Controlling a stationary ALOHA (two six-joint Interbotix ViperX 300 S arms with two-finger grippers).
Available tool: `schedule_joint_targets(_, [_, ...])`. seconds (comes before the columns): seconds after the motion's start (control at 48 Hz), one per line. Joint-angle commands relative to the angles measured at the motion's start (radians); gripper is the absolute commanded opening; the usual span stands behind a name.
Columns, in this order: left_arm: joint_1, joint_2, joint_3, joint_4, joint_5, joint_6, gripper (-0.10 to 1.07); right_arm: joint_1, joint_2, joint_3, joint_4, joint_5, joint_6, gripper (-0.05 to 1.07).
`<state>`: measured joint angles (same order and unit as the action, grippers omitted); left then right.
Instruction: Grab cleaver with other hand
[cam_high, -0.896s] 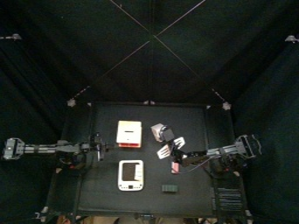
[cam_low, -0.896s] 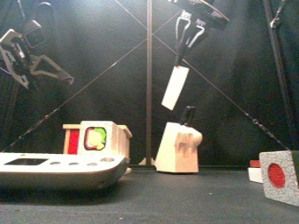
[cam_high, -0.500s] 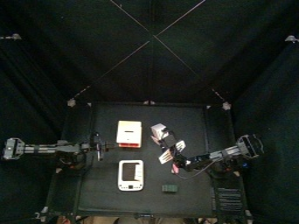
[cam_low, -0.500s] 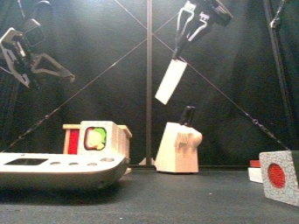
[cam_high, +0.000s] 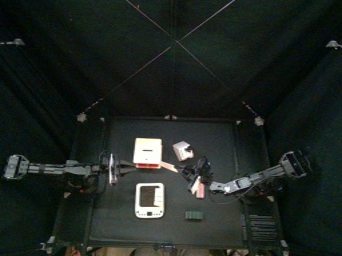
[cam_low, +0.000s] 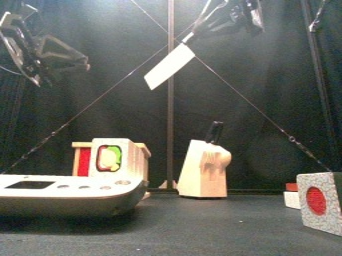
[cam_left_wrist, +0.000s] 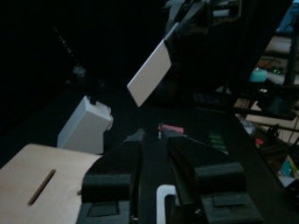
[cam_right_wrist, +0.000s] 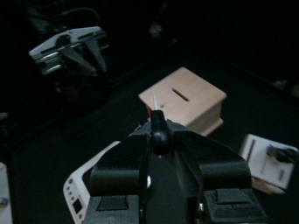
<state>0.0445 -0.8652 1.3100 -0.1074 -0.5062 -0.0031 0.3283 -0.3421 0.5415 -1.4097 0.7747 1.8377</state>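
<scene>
Cleaver (cam_low: 170, 66) airborne; knife block (cam_low: 207, 168) one-handled.

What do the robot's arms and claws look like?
Both arms are black and thin, built from jointed segments. The left gripper has two black angular jaws that look like bent metal fingers. The right gripper is black too, with shiny highlights. In the wrist views, each gripper shows chunky, blocky black finger mounts on either side of a middle slot.

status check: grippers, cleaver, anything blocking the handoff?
Right gripper shut on the cleaver, held high, blade tilted toward the left arm. Left gripper open, empty, apart from it. Nothing between them.
</scene>
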Motion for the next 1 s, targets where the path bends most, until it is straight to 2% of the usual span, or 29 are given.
schedule_joint_targets(0.0, [-0.021,0.008,-0.029,0.008,-0.074,0.002,0.72,-0.005,-0.034,0.026,-0.156,-0.066,0.106,0.59])
schedule_joint_targets(0.188, [-0.040,0.049,-0.038,0.043,-0.141,0.002,0.86,-0.009,-0.028,0.054,-0.383,-0.089,0.273,0.59])
schedule_joint_targets(0.375, [-0.055,0.123,-0.092,0.083,-0.170,0.002,0.89,-0.008,-0.017,0.057,-0.529,-0.091,0.376,0.59])
schedule_joint_targets(0.542, [-0.063,0.179,-0.120,0.089,-0.233,0.002,0.89,-0.009,0.000,0.054,-0.571,-0.089,0.397,0.59])
schedule_joint_targets(0.792, [-0.064,0.192,-0.110,0.101,-0.351,0.002,0.88,-0.002,0.025,0.037,-0.575,-0.089,0.399,0.59])
schedule_joint_targets(0.979, [-0.064,0.201,-0.104,0.172,-0.380,-0.002,0.88,0.000,0.051,0.009,-0.600,-0.095,0.399,0.59])
